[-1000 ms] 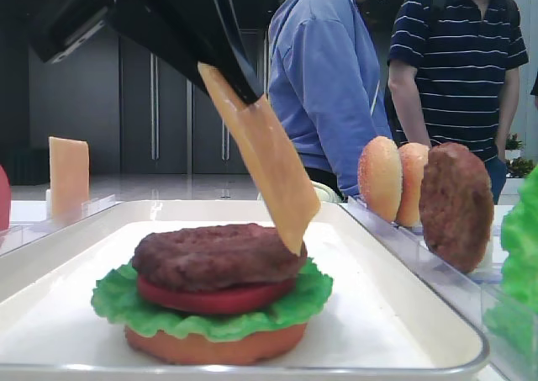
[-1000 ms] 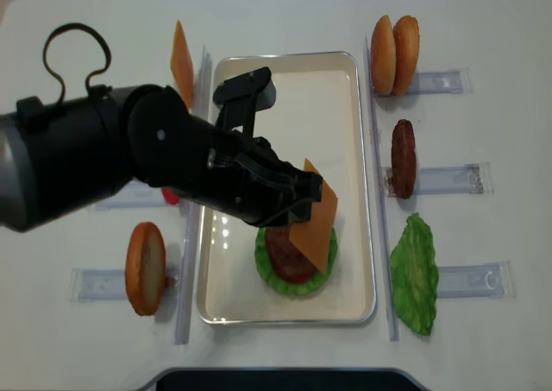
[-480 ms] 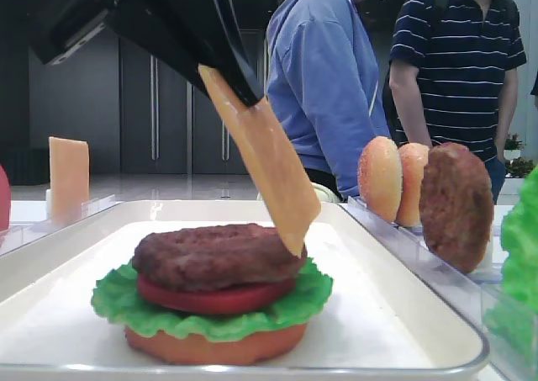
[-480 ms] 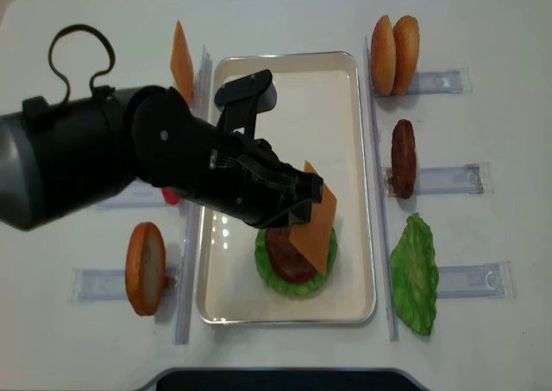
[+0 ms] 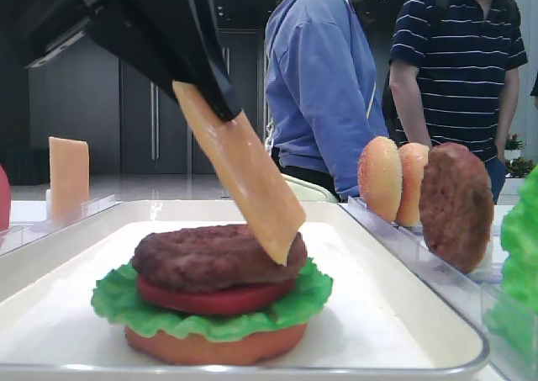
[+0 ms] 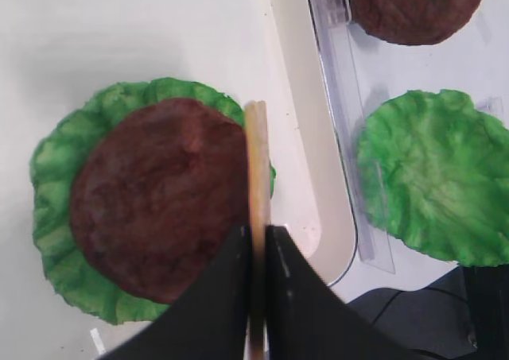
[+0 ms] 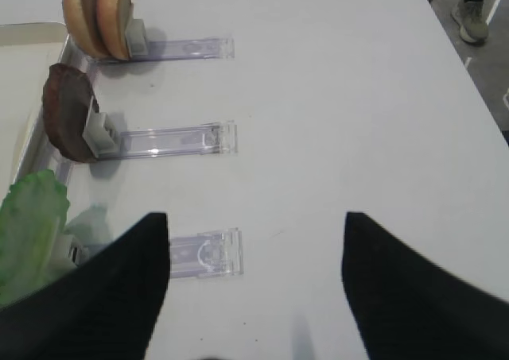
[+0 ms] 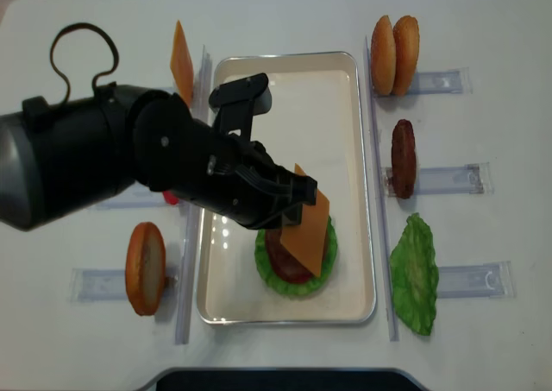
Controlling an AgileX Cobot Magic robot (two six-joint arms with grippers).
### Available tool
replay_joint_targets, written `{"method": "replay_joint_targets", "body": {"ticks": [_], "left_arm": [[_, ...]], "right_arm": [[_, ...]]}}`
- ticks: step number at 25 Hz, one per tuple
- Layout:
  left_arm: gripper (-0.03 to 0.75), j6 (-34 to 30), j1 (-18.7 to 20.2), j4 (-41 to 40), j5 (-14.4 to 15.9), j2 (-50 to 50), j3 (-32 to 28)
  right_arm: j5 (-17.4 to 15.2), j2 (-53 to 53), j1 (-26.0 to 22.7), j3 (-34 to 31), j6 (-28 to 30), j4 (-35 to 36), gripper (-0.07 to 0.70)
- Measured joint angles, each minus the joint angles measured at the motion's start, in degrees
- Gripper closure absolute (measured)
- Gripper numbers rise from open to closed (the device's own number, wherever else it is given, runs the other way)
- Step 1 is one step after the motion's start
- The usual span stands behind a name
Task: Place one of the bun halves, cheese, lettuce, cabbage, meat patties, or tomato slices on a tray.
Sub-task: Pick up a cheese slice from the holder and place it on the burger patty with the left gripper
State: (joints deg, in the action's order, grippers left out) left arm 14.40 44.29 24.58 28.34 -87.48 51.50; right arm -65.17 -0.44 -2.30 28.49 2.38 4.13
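**One cheese slice held tilted over the stacked patty**

One slice of cheese (image 8: 309, 233) hangs pinched between the pressed-together jaws of the left gripper (image 6: 255, 253), slanting down so its lower corner sits at the near-right edge of the meat patty (image 5: 217, 256). From the low side view it cannot be told whether that corner touches the patty or hangs just above. That view alone shows the stack's layers: bun half (image 5: 214, 344) at the bottom, lettuce (image 5: 118, 301), a tomato slice (image 5: 214, 298), then the patty, all on the white tray (image 8: 349, 305). The overhead view hides the tomato and bun under the patty, but shows what lies around the tray: a second cheese slice (image 8: 181, 61) standing in a holder left of the tray, a bun disc (image 8: 145, 268) near left, and, right of the tray, two bun halves (image 8: 394, 54), a spare patty (image 8: 403, 158) and a loose lettuce leaf (image 8: 415, 274). The left wrist view sees the held slice edge-on along the patty's right side. The right gripper (image 7: 254, 296) shows only in its own wrist view, fingers spread wide above the bare table (image 7: 342, 98), holding nothing.
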Motion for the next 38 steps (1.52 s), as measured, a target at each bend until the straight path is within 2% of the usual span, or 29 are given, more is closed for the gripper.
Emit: {"method": "replay_joint_targets", "body": {"ticks": [7,14,24,26,34,38], "left_arm": [[0.694,0.78,0.0,-0.97,0.73,0.0,0.0],[0.694,6.61,0.0,-7.71,2.8,0.0,0.0],[0.689,10.39,0.0,-12.18,3.96,0.0,0.0],[0.66,11.87,0.0,-13.97,4.15,0.0,0.0],[0.447,13.52,0.0,-16.41,5.15,0.0,0.0],[0.405,14.83,0.0,-18.56,6.36,0.0,0.0]], "right_arm": [[0.0,0.0,0.0,0.0,0.0,0.0,0.16],[0.0,0.0,0.0,0.0,0.0,0.0,0.16],[0.0,0.0,0.0,0.0,0.0,0.0,0.16],[0.0,0.0,0.0,0.0,0.0,0.0,0.16],[0.0,0.0,0.0,0.0,0.0,0.0,0.16],[0.0,0.0,0.0,0.0,0.0,0.0,0.16]]}}
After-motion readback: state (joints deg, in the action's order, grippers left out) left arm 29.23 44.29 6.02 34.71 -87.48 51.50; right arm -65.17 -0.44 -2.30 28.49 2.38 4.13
